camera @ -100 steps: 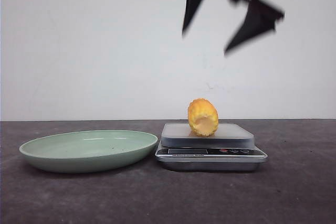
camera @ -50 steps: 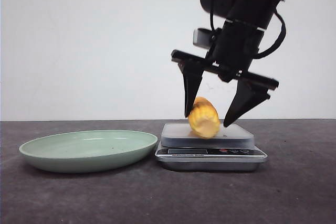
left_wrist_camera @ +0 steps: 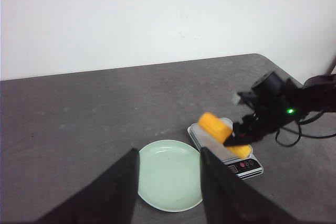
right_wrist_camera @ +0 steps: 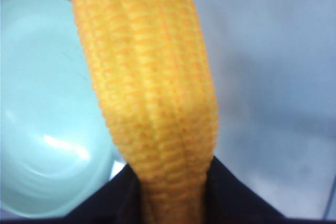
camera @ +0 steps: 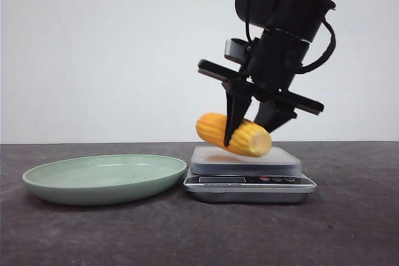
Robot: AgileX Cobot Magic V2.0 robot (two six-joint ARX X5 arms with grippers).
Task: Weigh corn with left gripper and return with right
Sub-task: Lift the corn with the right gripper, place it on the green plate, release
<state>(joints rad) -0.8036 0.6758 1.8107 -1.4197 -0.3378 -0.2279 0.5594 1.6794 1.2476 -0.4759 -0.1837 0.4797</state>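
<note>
Front view. Landmark: scale (camera: pixel 249 175), silver with a grey platform, standing on the dark counter (camera: pixel 349 228). Right gripper (camera: pixel 254 130) sits directly above the scale, fingers clenched on the corn (camera: pixel 234 134). The corn hangs tilted just above the platform, one end reaching about to its edge on the plate's side. Whether it touches the platform at all cannot be told. Plate: pale green, shallow, just beside the scale, nothing in it. Judged risk: the fingers grip near the middle of a rounded, ridged cob, so it may pivot or slip out on the way to the plate.

Left wrist view. Left gripper (left_wrist_camera: pixel 169 184) is well apart from the scale (left_wrist_camera: pixel 227 150), fingers parted and holding nothing. Plate (left_wrist_camera: pixel 169 176) beside the scale is bare. Corn (left_wrist_camera: pixel 216 128) is held over the scale by the right arm.

Right wrist view. Corn (right_wrist_camera: pixel 152 93) fills the frame, pinched between the dark fingers (right_wrist_camera: pixel 231 192). Scale platform (right_wrist_camera: pixel 278 77) lies behind it, and the plate (right_wrist_camera: pixel 42 129) to one side is empty. Judged risk: a release too early would drop the cob on the plate's rim, and it could roll away.
</note>
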